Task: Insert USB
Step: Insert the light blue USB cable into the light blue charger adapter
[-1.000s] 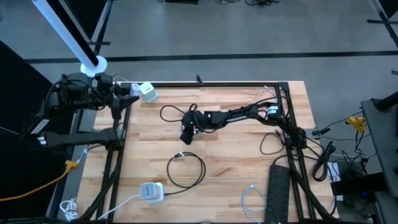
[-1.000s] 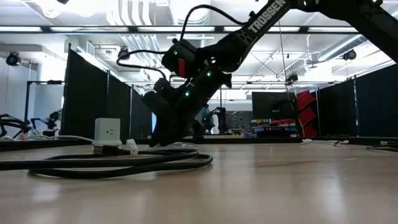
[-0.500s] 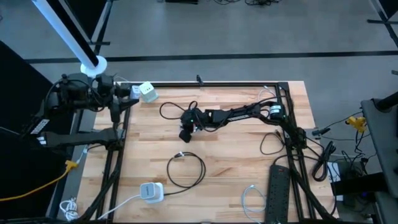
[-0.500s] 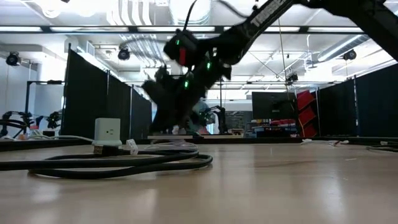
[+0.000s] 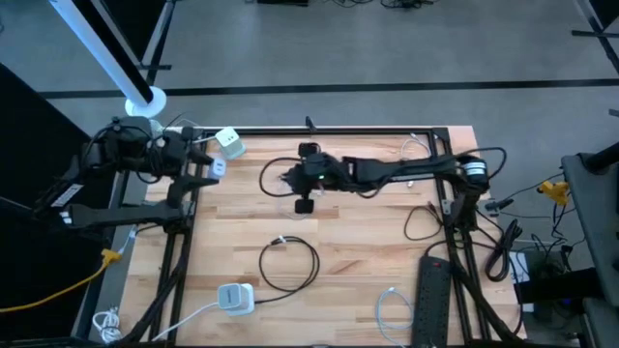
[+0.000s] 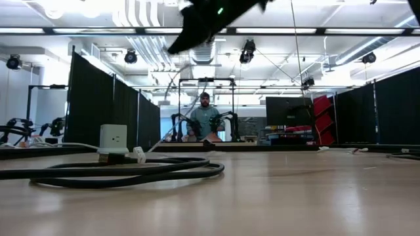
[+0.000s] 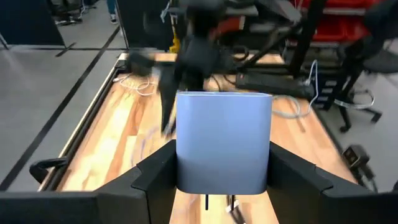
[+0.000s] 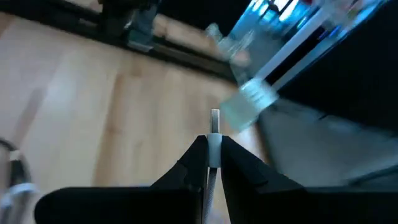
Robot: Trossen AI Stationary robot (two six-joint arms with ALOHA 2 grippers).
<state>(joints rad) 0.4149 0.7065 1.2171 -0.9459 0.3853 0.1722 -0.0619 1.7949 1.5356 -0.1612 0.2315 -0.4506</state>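
My left gripper [image 7: 222,155] is at the table's far-left corner, shut on a white charger block [image 7: 224,140], which also shows from above [image 5: 229,142]. My right gripper [image 8: 214,140] is raised over the far middle of the table [image 5: 295,177] and points toward the left arm. It is shut on a thin white USB plug [image 8: 214,149] with a metal tip. In the right wrist view another, blurred charger block [image 8: 249,102] lies ahead of that tip. In the low view only the right gripper's underside [image 6: 203,19] shows at the top. My left gripper pinches the charger block by its two side faces [image 7: 180,155] between the fingers, coming level from the table's left. The block is lifted clear and upright, and its prongs [image 7: 217,202] stick out below it. My right gripper pinches the plug's white body [image 8: 214,152] between the two fingertips. The fingers lie along the plug, and its metal tip [image 8: 214,115] juts forward past them. The plug is clear of the table, and its cable hangs below the gripper.
The arm's own black cable loops beside the right gripper. A coiled black cable [image 5: 290,263] and a second white charger [image 5: 234,298] sit near the front. A power strip [image 5: 432,290] and a white cable [image 5: 392,304] lie at the right. A person [image 6: 205,121] sits beyond the table.
My right gripper has risen from the table beside the black cable, moved a little toward the far edge, and tipped from pointing down to nearly level, toward the left arm. In the low view it has climbed out of the middle to the picture's top.
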